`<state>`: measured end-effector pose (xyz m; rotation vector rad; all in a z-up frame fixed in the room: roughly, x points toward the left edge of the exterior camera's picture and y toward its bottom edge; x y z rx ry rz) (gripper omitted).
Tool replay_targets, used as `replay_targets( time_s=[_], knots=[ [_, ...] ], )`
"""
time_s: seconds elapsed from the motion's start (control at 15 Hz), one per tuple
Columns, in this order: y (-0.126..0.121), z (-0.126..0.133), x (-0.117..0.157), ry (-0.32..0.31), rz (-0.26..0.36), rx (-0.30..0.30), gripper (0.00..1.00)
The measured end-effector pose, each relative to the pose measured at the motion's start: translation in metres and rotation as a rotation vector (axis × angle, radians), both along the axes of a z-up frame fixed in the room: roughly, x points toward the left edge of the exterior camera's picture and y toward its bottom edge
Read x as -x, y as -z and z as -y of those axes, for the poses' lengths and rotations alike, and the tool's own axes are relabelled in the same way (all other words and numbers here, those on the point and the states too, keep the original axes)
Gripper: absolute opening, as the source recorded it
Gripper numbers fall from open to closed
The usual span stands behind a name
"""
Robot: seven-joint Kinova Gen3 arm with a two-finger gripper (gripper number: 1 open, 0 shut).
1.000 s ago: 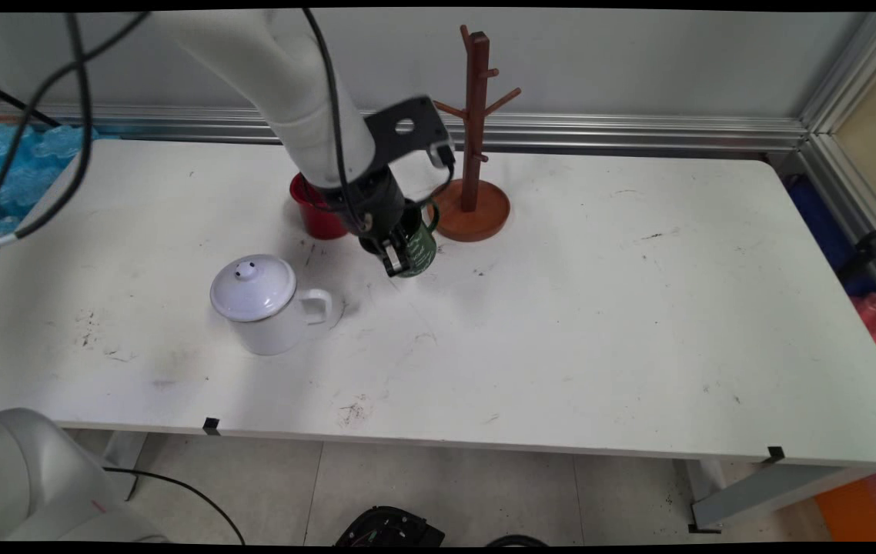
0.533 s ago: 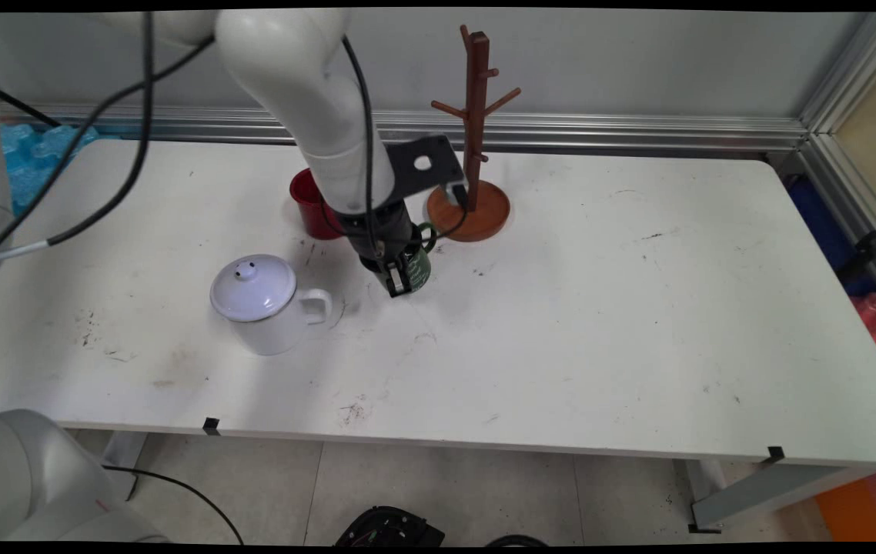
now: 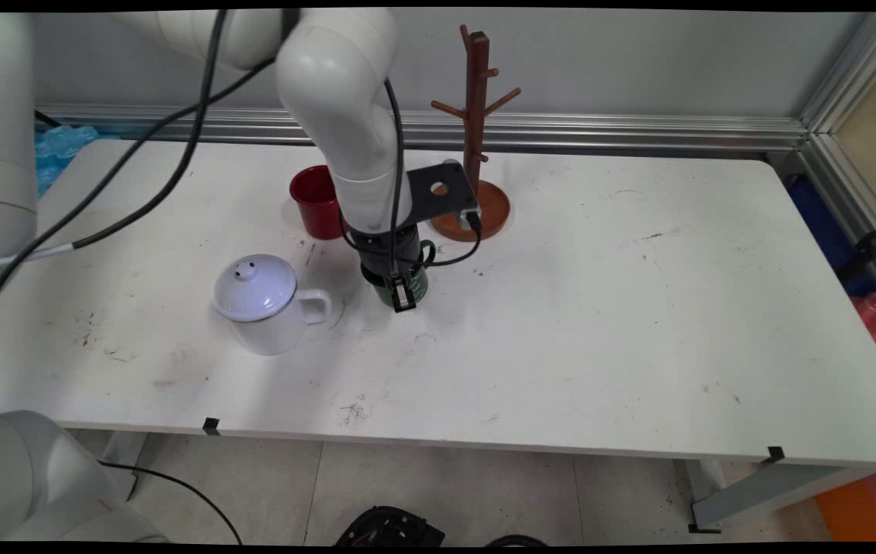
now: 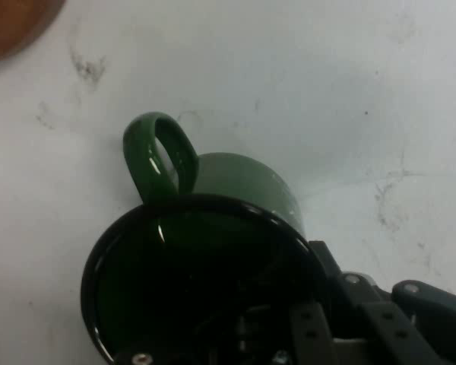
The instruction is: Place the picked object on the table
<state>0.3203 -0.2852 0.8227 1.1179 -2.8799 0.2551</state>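
A dark green mug (image 3: 416, 283) is upright at the table's middle, in front of the mug tree. My gripper (image 3: 401, 291) comes straight down on it and is shut on its rim on the near side. In the hand view the green mug (image 4: 243, 179) shows its open mouth, with its handle (image 4: 159, 156) pointing away from the gripper (image 4: 313, 319). One finger (image 4: 349, 300) lies outside the mug's wall and the other reaches inside. Whether the mug rests on the table or hangs just above it I cannot tell.
A red cup (image 3: 316, 201) stands behind and left of the green mug. A white lidded enamel mug (image 3: 262, 302) sits to the left, handle to the right. The brown wooden mug tree (image 3: 475, 154) stands behind, its base (image 4: 11, 23) at the hand view's top left.
The gripper has lowered the green mug almost straight down, and the hand has turned from tilted to upright.
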Motion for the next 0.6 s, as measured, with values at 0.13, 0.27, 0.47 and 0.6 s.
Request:
replay_targets(
  time_s=[0.13,0.27,0.47,0.6],
  knots=[
    [0.004,0.001,0.005,-0.001,0.015,-0.014,0.00],
    [0.007,0.002,0.008,-0.002,0.028,-0.026,0.00],
    [0.010,0.003,0.012,-0.005,0.042,-0.033,1.00],
    [0.010,0.004,0.015,-0.003,0.050,-0.033,1.00]
  ],
)
